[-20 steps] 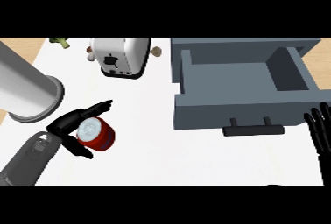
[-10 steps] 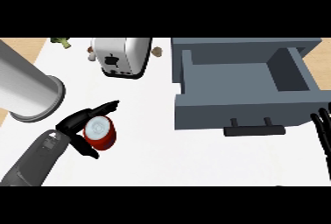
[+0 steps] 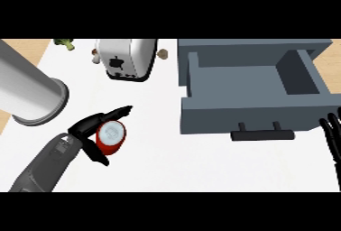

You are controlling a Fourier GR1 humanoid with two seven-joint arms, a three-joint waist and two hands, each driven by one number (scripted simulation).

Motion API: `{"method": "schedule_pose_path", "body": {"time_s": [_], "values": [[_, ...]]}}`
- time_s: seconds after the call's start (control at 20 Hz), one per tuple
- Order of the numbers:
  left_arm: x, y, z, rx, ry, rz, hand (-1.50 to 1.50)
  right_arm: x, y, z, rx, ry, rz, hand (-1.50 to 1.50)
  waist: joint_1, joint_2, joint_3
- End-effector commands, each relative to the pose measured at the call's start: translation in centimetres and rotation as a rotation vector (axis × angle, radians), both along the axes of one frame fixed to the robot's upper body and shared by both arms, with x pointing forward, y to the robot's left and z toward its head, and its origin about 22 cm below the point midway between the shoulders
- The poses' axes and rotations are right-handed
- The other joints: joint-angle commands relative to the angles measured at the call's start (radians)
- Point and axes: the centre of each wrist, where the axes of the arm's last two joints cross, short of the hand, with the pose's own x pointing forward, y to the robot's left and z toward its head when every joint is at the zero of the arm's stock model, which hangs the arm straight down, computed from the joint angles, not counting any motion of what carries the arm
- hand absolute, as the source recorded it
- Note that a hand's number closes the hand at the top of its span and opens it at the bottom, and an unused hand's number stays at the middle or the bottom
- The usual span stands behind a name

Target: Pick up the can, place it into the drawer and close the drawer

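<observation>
Single head view looks steeply down at the counter [image 3: 200, 158]

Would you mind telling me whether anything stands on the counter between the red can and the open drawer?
Nothing visible does. The left hand is open around the red can, and only bare white counter lies between it and the open drawer to its right.

Bare desk [image 3: 160, 135] lies open between the can [image 3: 110, 136] and the open drawer [image 3: 253, 85]; its left side wall faces the can.

Bright, even light; soft shadow inside the drawer [image 3: 266, 79], no glare.
</observation>
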Motion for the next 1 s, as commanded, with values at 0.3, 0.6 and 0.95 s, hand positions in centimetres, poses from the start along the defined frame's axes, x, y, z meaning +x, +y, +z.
{"method": "schedule_pose_path", "body": {"time_s": [0.3,0.6,0.95], "values": [[-1.0,-1.5,-1.4,-0.215,0.114,-0.141,1.50,-0.7,-1.3,0.7,0.007,-0.012,-0.014,-1.50,0.002,0.006,-0.005],[-1.1,-3.5,-1.3,-0.247,0.158,-0.196,1.50,-1.6,-1.0,0.6,0.005,-0.018,-0.020,-1.50,0.014,-0.003,-0.003],[-1.6,-2.5,-1.3,-0.321,0.078,0.146,1.50,-2.5,-0.5,-0.2,0.014,0.008,-0.031,-1.50,0.033,-0.007,-0.002]]}}
